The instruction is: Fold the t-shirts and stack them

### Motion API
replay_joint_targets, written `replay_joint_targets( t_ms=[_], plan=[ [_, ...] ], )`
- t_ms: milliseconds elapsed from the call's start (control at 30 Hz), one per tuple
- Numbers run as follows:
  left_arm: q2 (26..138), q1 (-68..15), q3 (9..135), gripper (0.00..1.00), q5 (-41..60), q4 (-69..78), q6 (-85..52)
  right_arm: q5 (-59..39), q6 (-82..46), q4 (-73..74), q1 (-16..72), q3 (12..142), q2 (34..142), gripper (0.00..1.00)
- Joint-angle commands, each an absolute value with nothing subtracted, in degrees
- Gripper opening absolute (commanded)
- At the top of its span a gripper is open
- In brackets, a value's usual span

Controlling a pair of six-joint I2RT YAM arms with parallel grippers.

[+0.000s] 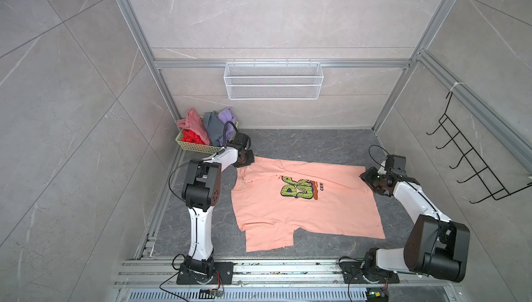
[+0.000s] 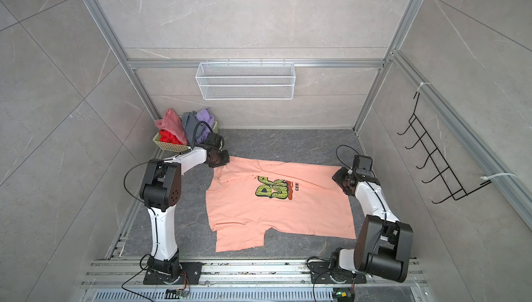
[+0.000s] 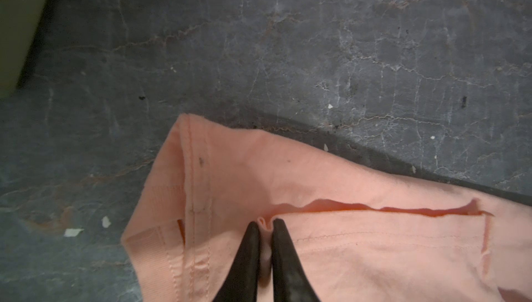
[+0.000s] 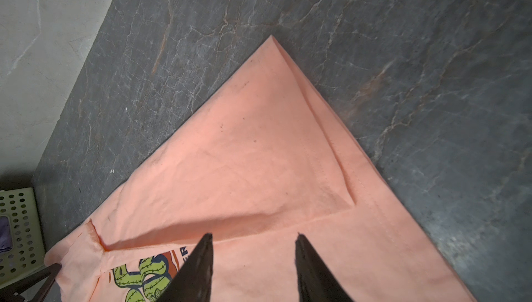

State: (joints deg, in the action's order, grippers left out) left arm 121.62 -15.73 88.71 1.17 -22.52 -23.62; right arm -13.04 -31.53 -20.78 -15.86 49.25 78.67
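So the peach shirt (image 1: 305, 217) was lying spread on the dark table (image 1: 288, 145), lower middle of both top views, with its far edge folded over. The left gripper (image 3: 266, 228) was at the shirt's upper-left corner, clamped tight on a little pinch of the cloth. The right gripper (image 4: 254, 237) sat over the upper-right corner, jaws apart, nothing between them. The pink one (image 1: 194, 123), red one (image 1: 191, 136), grey one (image 1: 213, 127) and lavender one (image 1: 227, 116) were piled in the basket (image 1: 195, 146) at the left, just behind the left gripper.
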Motion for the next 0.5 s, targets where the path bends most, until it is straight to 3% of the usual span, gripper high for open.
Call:
replay_joint_targets(
  t_ms=[0, 100, 467],
  plan=[
    [116.84, -15.77, 89.76, 0.07, 1.53, -23.66, -22.83, -12.09, -31.12, -21.54, -15.56, 48.71, 78.16, 0.47],
    [115.32, -15.88, 88.95, 0.00, 2.08, -24.19, -22.91, -12.13, -31.20, -21.29, -15.56, 48.52, 78.28, 0.47],
    [102.73, -17.64, 83.90, 0.00, 6.34, -31.27, -19.25, -12.13, -30.44, -21.40, -15.56, 47.28, 78.11, 0.46]
  ],
)
